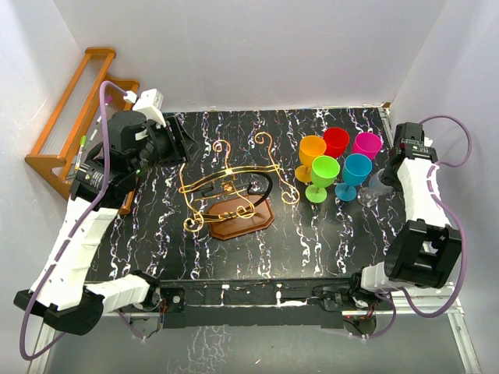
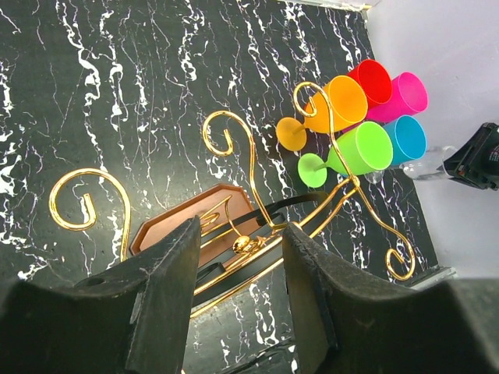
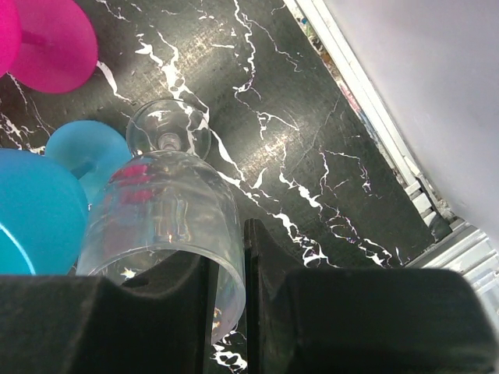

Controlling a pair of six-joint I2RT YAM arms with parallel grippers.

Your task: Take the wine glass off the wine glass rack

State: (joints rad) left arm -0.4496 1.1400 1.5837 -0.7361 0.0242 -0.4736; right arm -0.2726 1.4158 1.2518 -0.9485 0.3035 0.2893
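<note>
Two black fingers [image 3: 351,319] of the right gripper [image 3: 234,257] pressed almost together on the thin wall of the clear wine glass [image 3: 164,210], apparently one inside the rim and one outside. Glass already off the wine glass rack [image 1: 230,195], foot seemingly down on the black marbled table [image 1: 312,234], just beside the teal goblet [image 3: 39,210] and near the magenta goblet [image 3: 54,47], at the right edge of a cluster of five coloured goblets. Well apart to the left, the gold wire rack on its reddish wooden base [image 1: 243,220], no glass hanging from it. Near the rack's far-left side, the left gripper [image 2: 240,230], fingers partly open, holding nothing. By the look of it, only release and retreat left to do. Chief hazard: tipping the light glass through a finger dragging at the rim on the way out, or nudging it into the teal goblet and toppling the neighbours.
</note>
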